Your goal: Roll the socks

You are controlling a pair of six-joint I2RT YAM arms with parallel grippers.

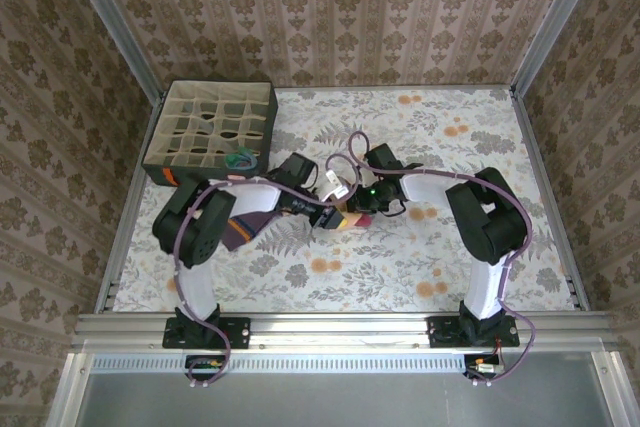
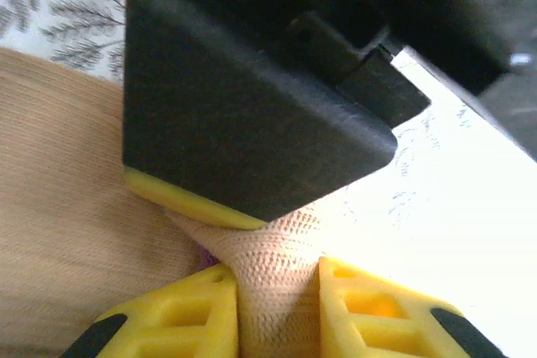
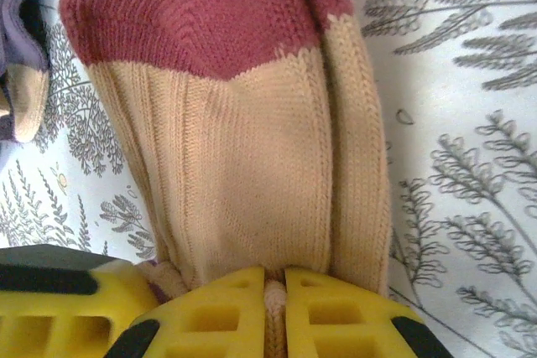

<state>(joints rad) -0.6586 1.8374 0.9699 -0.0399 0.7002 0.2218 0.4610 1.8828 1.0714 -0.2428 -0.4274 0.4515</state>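
- The peach sock (image 3: 252, 165), maroon at one end, lies on the table (image 1: 450, 267), on the arms' side of the box (image 1: 160, 162) and to its right.
- The left tool (image 2: 277, 316) pinches a bunched fold of it.
- The right tool (image 3: 275, 308) is clamped almost closed on it.
- The purple sock (image 1: 240, 232) lies just on the arms' side of the box.

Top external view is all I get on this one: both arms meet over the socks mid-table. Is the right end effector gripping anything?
Observer: Yes. Its wrist camera shows the right end effector pinched shut on the peach sock.
Operator: And the left one?
Observer: The left end effector has peach knit squeezed between its jaws.
Operator: What lies beyond the right one's grip?
Observer: The sock's maroon patch, with the purple sock just beside it.
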